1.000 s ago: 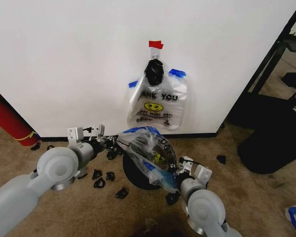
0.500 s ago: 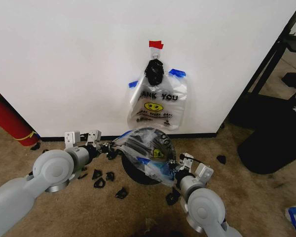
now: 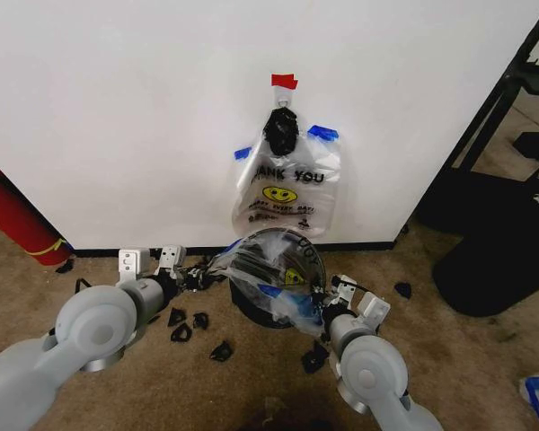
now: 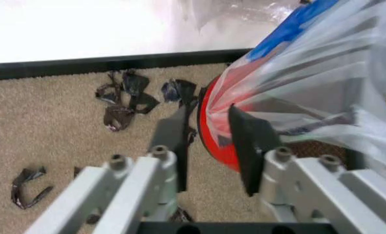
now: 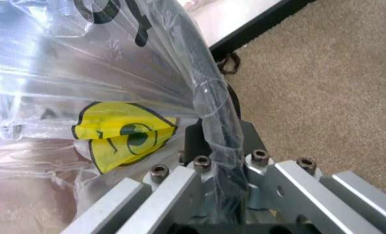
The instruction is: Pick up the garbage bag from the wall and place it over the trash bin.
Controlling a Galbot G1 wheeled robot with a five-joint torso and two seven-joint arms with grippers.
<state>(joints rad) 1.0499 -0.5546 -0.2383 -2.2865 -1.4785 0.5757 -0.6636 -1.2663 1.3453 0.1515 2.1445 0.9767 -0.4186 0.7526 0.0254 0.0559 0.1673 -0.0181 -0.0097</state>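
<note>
In the head view, a thin crinkly clear plastic garbage bag (image 3: 274, 269) with blue tape-like patches is seen stretched over the mouth of a small round trash bin (image 3: 251, 310), black inside, which stands on the tan carpet floor (image 3: 207, 386) just in front of the large plain white wall (image 3: 144, 108) with its black baseboard strip. A yellow mark is visible through the film. The bag's left edge is free near the left gripper (image 3: 198, 274) and its right edge is held by the right gripper (image 3: 322, 308), with the film lying across the bin. Above, a second clear bag printed "THANK YOU" with a yellow smiley (image 3: 286, 190) is seen hanging on the wall under a strip of red tape (image 3: 284, 81). A long red cylinder (image 3: 13, 215) is leaned at the wall far to the left, and small black scraps (image 3: 190, 325) are scattered on the carpet near the bin.

In the left wrist view, the left gripper (image 4: 209, 146) is shown with its jaws a little apart, nothing held between them; the red lower body of the trash bin (image 4: 215, 141) is seen just behind.

In the right wrist view, the jaws of the right gripper (image 5: 219, 161) are closed on a gathered fold of the garbage bag (image 5: 82, 73), in which a yellow smiley print can be made out.
</note>
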